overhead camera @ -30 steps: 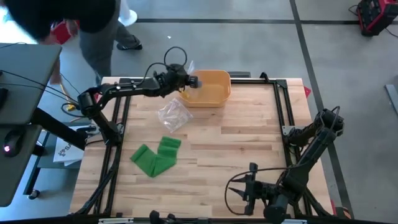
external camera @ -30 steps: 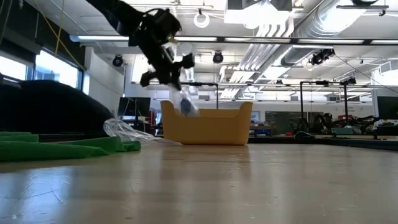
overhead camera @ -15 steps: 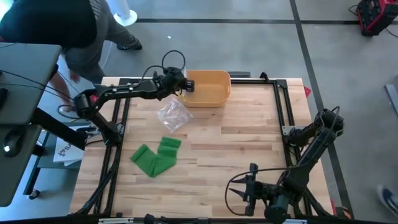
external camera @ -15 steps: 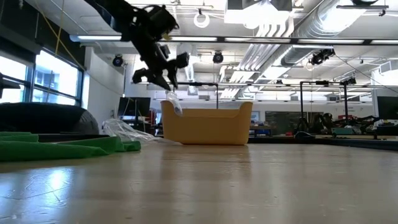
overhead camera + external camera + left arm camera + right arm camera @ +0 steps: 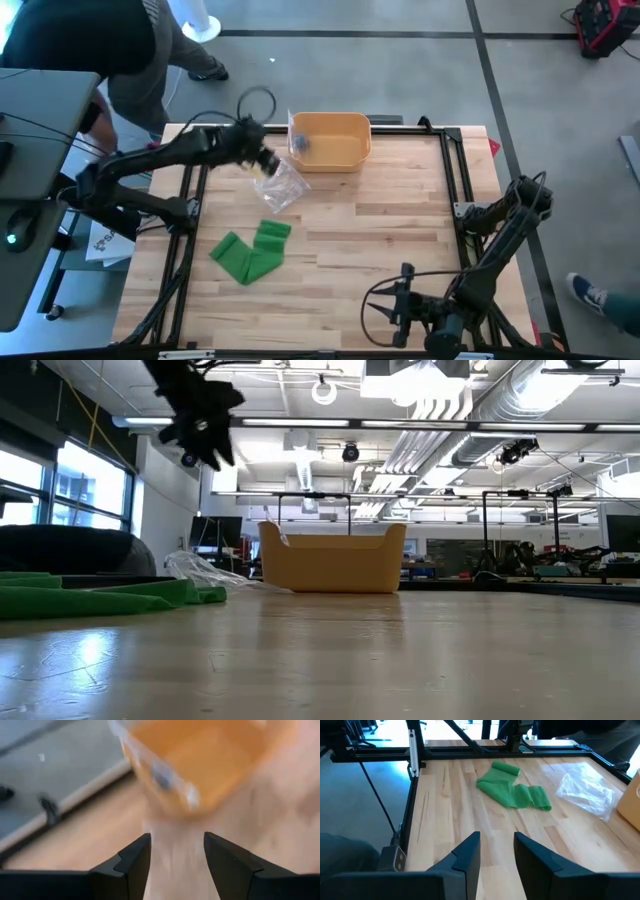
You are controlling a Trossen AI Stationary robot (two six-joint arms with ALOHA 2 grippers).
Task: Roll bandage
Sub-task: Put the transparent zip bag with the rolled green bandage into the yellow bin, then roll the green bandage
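- My left pincer [image 5: 262, 160] hangs above the far-left part of the bench [image 5: 380, 230], just left of the yellow bin [image 5: 333, 140], over the clear plastic wrapper [image 5: 280, 184]. Fingers spread, nothing btwn them.
- Small whitish-blue item [image 5: 299, 146] lies inside the bin at its left wall; can't tell what it is.
- My right pincer [image 5: 392, 310] is parked at the near-right edge, raised, fingers part-way apart, empty, pointing across the bench toward the bandage.
- Green bandage [image 5: 249, 251] lies on the bench, left of centre, well apart from both pincers. One end looks partly rolled, the rest is a loose, crumpled strip.
- Progress, my read: early. Bandage appears unwrapped but the wrapper is still on the bench and the rolling itself is mostly undone; no pincer touches it yet.
- Left to do: pick up the clear wrapper, then reach the strip, pin one end, wind it up.
- Surface: pale wood planks w/ black frame rails along the sides.
- Room: grey floor w/ dark lines, a person [image 5: 110, 45] standing at the far left by a desk, workshop w/ ceiling ducts beyond.
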